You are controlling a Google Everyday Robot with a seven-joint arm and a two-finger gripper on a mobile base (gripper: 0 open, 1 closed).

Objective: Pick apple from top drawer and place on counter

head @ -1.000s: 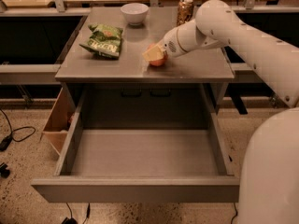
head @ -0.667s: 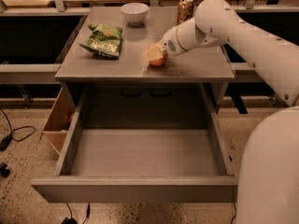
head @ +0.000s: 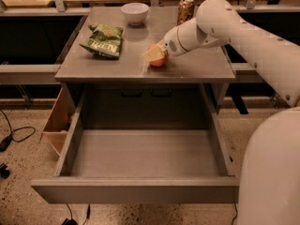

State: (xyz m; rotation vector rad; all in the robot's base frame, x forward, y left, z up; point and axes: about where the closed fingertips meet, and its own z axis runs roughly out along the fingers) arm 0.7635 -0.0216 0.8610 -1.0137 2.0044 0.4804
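Observation:
The apple (head: 159,60), red-orange, rests on the grey counter (head: 197,69) near its front middle. My gripper (head: 154,54) reaches in from the right on the white arm; its pale fingers sit around the apple's top and left side. The top drawer (head: 145,156) is pulled fully out below the counter, and its grey floor holds nothing.
A green chip bag (head: 103,40) lies on the counter's left part. A white bowl (head: 134,12) and a can (head: 185,9) stand at the back. A tan wooden box (head: 57,121) sits on the floor left of the drawer. My white base (head: 272,172) stands at the right.

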